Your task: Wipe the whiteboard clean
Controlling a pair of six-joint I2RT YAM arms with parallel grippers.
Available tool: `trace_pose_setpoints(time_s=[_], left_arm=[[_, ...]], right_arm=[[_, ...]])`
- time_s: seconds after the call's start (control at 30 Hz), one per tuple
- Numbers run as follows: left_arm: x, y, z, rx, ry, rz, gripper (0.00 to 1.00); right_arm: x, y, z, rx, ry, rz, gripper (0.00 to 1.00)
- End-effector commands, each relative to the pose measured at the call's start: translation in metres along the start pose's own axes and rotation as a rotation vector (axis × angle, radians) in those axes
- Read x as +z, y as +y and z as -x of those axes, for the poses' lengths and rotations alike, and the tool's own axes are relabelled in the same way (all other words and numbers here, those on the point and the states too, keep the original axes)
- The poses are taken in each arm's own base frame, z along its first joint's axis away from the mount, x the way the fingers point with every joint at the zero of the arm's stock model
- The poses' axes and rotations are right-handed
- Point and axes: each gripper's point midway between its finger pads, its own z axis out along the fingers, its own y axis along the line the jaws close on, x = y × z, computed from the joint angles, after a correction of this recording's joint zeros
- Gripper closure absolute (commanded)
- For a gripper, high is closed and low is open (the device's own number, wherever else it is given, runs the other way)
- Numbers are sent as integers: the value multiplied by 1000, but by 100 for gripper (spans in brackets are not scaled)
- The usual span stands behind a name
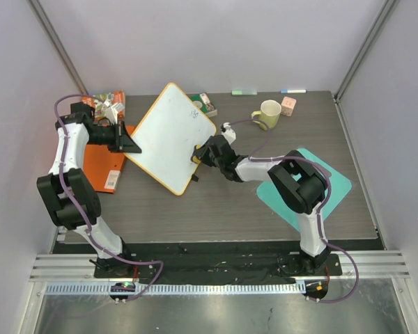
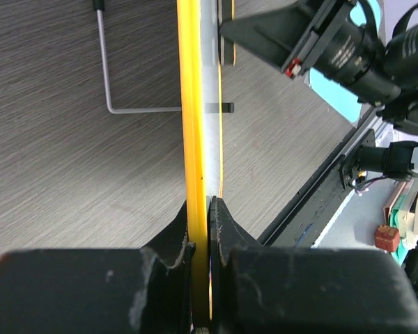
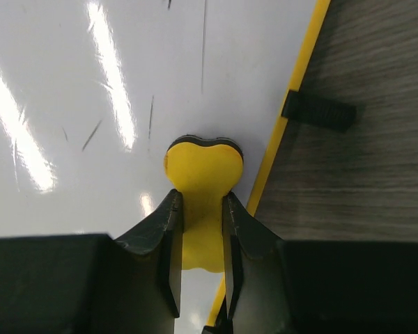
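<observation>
Whiteboard [image 1: 168,136] left of centre, edge pinched tight in left gripper [image 2: 200,207]. Right gripper [image 3: 202,209] clamped on yellow eraser [image 3: 203,163] at board's right edge. Mostly clean; dark scribble [image 1: 196,111] at far corner not yet wiped.

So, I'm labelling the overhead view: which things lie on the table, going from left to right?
Orange folder → whiteboard → yellow-green mug → pink block.

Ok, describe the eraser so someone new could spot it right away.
Find the big orange-framed whiteboard left of centre. Near its right edge, the right hand pinches a small eraser against the white surface. It is the only round-lobed yellow piece, with a dark pad underneath.
</observation>
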Motion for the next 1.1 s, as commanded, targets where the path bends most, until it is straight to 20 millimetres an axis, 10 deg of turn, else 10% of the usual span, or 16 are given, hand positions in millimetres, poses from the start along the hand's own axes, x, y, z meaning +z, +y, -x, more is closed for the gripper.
trace_pose_setpoints(time_s=[0.0, 0.3, 0.73, 1.07], left_arm=[[6, 21, 8, 307, 16, 120, 100], [5, 20, 7, 308, 22, 120, 100], [4, 22, 2, 307, 37, 133, 100], [2, 22, 0, 318, 39, 140, 100]], right_arm=[[-37, -45, -138, -112, 379, -114, 99], [-38, -28, -153, -112, 364, -62, 99], [-23, 71, -86, -130, 191, 160, 99], [-3, 86, -14, -81, 66, 223, 99]])
